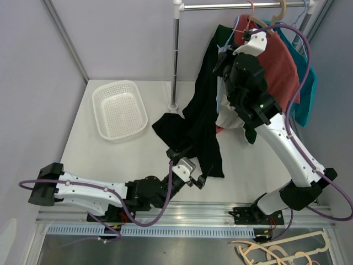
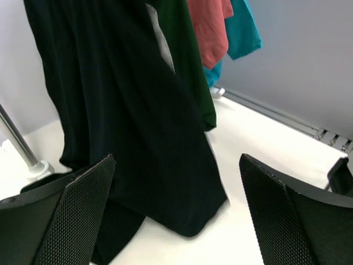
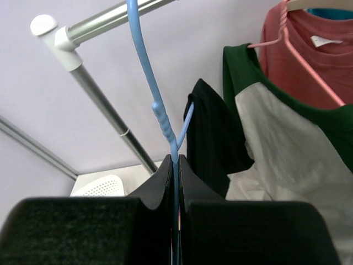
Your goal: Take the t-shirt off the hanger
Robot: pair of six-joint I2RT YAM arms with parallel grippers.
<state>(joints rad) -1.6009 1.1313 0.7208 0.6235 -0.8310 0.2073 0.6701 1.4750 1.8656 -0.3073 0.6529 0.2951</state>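
Step judged in hand: pulling shirt off hanger. Garment in question, black t-shirt (image 1: 203,110), hung from blue hanger (image 3: 157,107) at upper right, hem pooled on tabletop (image 1: 127,160) near centre. Jaws of right gripper (image 3: 175,161) clamped on hanger neck. Jaws of left gripper (image 2: 176,165) wide apart, empty, low beside hem. Next move likely called for fresh grasp on fabric, then pull down and away with hanger held steady.

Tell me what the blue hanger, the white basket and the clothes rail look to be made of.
The blue hanger looks like plastic-coated wire: smooth, slightly glossy, twisted round itself at the neck. The white basket is likely plastic: matte, with walls that are a moulded grid of holes. The clothes rail is probably metal tube with a silver sheen, ending in a white fitting that seems plastic.
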